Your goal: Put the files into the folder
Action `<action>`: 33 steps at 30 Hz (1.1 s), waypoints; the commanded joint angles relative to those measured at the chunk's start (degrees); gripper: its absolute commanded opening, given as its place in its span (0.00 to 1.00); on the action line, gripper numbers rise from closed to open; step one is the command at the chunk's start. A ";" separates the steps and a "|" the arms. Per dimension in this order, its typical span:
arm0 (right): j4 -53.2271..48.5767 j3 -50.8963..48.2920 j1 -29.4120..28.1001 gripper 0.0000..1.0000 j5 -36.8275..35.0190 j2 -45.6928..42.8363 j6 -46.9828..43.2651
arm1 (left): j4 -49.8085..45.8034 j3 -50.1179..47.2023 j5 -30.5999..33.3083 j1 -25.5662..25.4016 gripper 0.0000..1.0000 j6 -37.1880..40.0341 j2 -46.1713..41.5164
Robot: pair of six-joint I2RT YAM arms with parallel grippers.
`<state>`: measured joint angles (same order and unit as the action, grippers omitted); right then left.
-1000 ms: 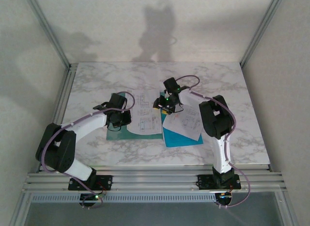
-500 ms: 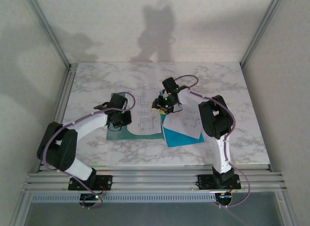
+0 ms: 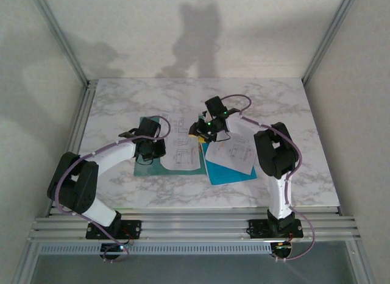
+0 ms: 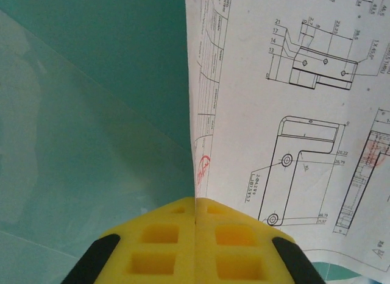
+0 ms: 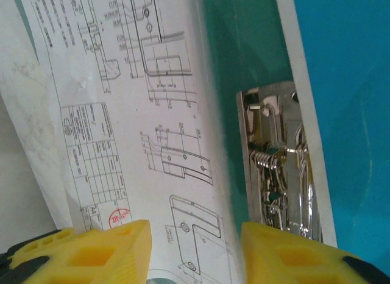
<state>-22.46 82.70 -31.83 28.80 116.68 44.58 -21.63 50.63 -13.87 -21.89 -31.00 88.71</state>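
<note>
The dark teal folder (image 3: 144, 168) lies open on the marble, with a white printed sheet (image 3: 181, 147) of the files on it. My left gripper (image 3: 151, 149) is at that sheet's left edge. In the left wrist view its yellow pads (image 4: 152, 241) are pressed together on the paper's edge (image 4: 196, 174), over the folder (image 4: 91, 83). My right gripper (image 3: 204, 130) is at the sheet's right side. Its jaws (image 5: 195, 247) stand apart with the curled sheet (image 5: 122, 113) between them. The cyan sheet (image 3: 222, 173) lies to the right, under another white sheet (image 3: 234, 153).
A metal spring clip (image 5: 277, 168) is fixed inside the folder (image 5: 241, 46), just beside my right fingertip (image 5: 286, 253). Bright cyan surface (image 5: 347, 83) lies past it. Aluminium rails frame the marble table (image 3: 122, 101) on both sides.
The right gripper's jaws have narrowed around the sheet's right edge, and its hand has shifted slightly left. The left arm has not moved.
</note>
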 commanded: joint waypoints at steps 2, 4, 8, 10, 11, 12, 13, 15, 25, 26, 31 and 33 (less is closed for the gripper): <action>-0.08 -2.26 -1.55 0.41 1.21 -1.98 -0.30 | 0.18 -0.01 0.07 0.53 0.00 0.92 0.84; -0.54 -3.04 -1.94 0.41 0.85 -2.31 -1.14 | 0.22 -0.18 0.15 0.53 0.00 0.86 0.82; -1.60 -4.35 -2.50 0.40 -0.45 -2.89 -2.80 | 0.33 -0.36 0.21 0.58 0.00 0.77 0.78; -1.62 -4.75 -2.64 0.38 -0.67 -2.95 -3.05 | 0.35 -0.36 0.16 0.54 0.00 0.77 0.81; -1.63 -4.97 -2.68 0.37 -0.82 -2.87 -3.15 | 0.29 -0.36 0.07 0.58 0.00 0.66 0.93; -1.62 -4.92 -2.91 0.36 -0.95 -2.63 -3.21 | 0.40 -0.38 -0.01 0.54 0.00 0.66 0.98; -1.77 -4.90 -3.03 0.35 -1.11 -2.48 -3.29 | 0.41 -0.36 -0.02 0.54 0.00 0.64 1.07; -2.23 -4.41 -3.43 0.32 -1.94 -2.00 -3.78 | 0.44 -0.23 -0.05 0.53 0.00 0.59 1.05; -4.39 -4.28 -4.47 0.00 -5.86 -1.79 -6.27 | 1.15 -1.05 -0.13 0.54 0.00 -0.37 0.38; -4.44 -4.58 -4.48 0.00 -6.76 -2.47 -6.84 | 1.06 -1.15 0.13 0.53 0.00 -0.61 0.04; -3.46 -6.90 -4.46 0.00 -12.17 -8.06 -12.41 | 0.83 -2.01 0.68 2.01 0.21 -2.54 -3.16; -3.86 -7.44 -4.47 0.00 -14.71 -9.77 -15.02 | 0.80 -2.50 0.69 3.41 0.42 -3.57 -5.37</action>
<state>-25.19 76.14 -35.94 19.79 111.92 35.20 -20.86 49.08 -13.87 -20.47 -32.56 87.68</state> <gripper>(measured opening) 0.040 0.302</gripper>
